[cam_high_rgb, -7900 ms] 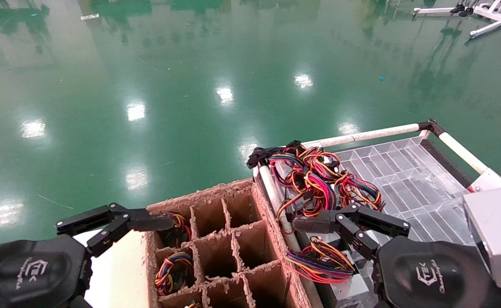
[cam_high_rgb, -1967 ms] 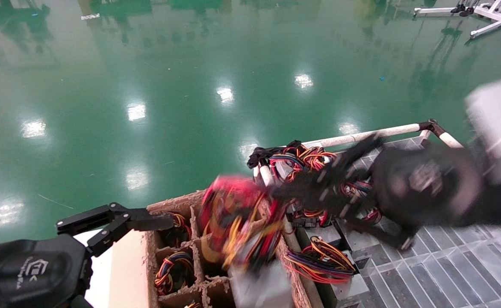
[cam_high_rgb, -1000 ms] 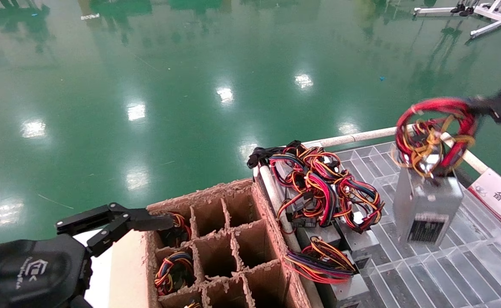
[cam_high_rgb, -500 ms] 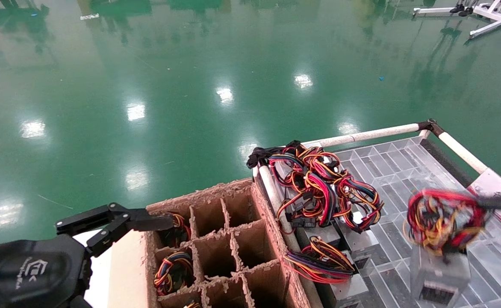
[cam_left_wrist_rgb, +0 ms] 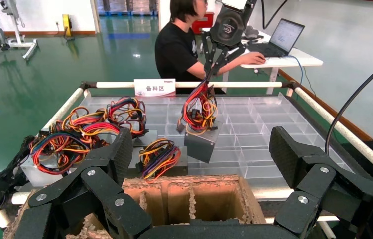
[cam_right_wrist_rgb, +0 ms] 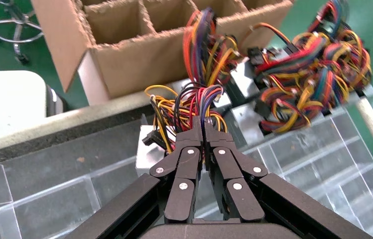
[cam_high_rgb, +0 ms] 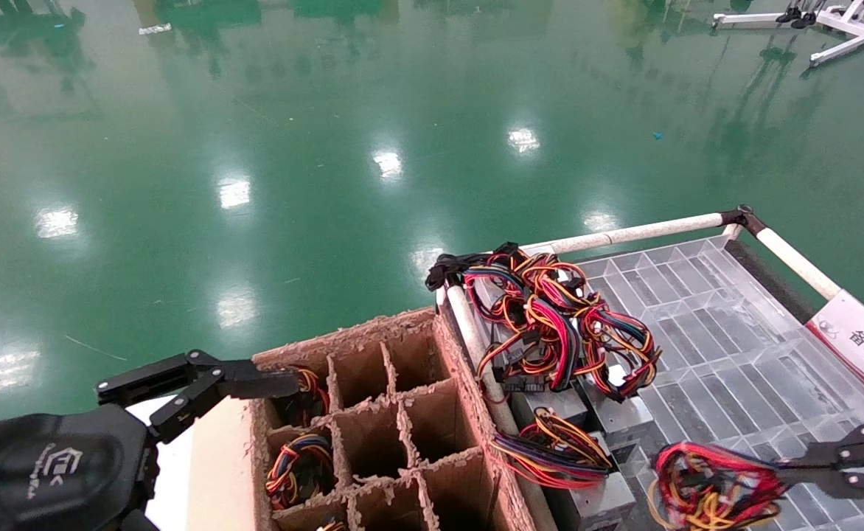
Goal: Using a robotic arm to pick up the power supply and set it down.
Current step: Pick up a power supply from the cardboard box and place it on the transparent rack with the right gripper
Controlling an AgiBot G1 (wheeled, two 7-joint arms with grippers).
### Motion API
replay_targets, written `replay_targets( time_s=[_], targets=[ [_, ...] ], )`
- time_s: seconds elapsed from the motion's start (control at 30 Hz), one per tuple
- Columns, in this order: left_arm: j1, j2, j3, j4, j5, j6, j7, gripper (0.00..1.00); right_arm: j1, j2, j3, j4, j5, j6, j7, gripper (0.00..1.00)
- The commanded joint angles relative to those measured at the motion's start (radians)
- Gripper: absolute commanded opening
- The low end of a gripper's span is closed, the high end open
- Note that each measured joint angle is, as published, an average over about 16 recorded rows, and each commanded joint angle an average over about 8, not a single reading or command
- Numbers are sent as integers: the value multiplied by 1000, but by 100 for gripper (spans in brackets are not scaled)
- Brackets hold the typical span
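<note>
1. The right claw (cam_right_wrist_rgb: 203, 124) was clenched on the wire coil of the power supply (cam_left_wrist_rgb: 200, 130), the fingertips pinched together around the red, yellow and black strands – this showed plainly in the right wrist view.
2. The power supply hung from that coil – its grey metal box tilted, one lower edge low over the clear divided tray (cam_left_wrist_rgb: 254, 119); whether it already touched the tray could not be told.
3. In the head view only the coil (cam_high_rgb: 712, 488) and the claw's long black fingers (cam_high_rgb: 837, 466) showed, near the lower right corner, just beside a purple-and-orange bundle (cam_high_rgb: 550, 448) lying on another grey box.
4. The pick-up was judged done: the unit was out of the cardboard divider box (cam_high_rgb: 373, 413) and over the tray on the table.
5. What was left, by the look of it, was the last of the lowering, the release of the coil and the withdrawal of the arm.
6. The left claw (cam_high_rgb: 255, 383) sat idle at the corner of the cardboard divider box, its fingers spread wide in its own wrist view, holding nothing.
7. A larger tangle of wires with black connectors (cam_high_rgb: 550, 310) lay at the far left corner of the tray, apart from the held unit.
</note>
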Motion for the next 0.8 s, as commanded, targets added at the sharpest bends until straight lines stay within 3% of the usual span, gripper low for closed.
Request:
replay_targets(
  time_s=[0.03, 0.4, 0.8],
  targets=[
    [0, 0, 0, 0, 0, 0, 0, 100, 1, -15, -21, 3, 14, 1, -5, 0],
    [0, 0, 0, 0, 0, 0, 0, 100, 13, -69, -108, -6, 122, 2, -28, 0],
    [0, 0, 0, 0, 0, 0, 0, 100, -20, -121, -182, -99, 197, 10, -86, 0]
  ],
)
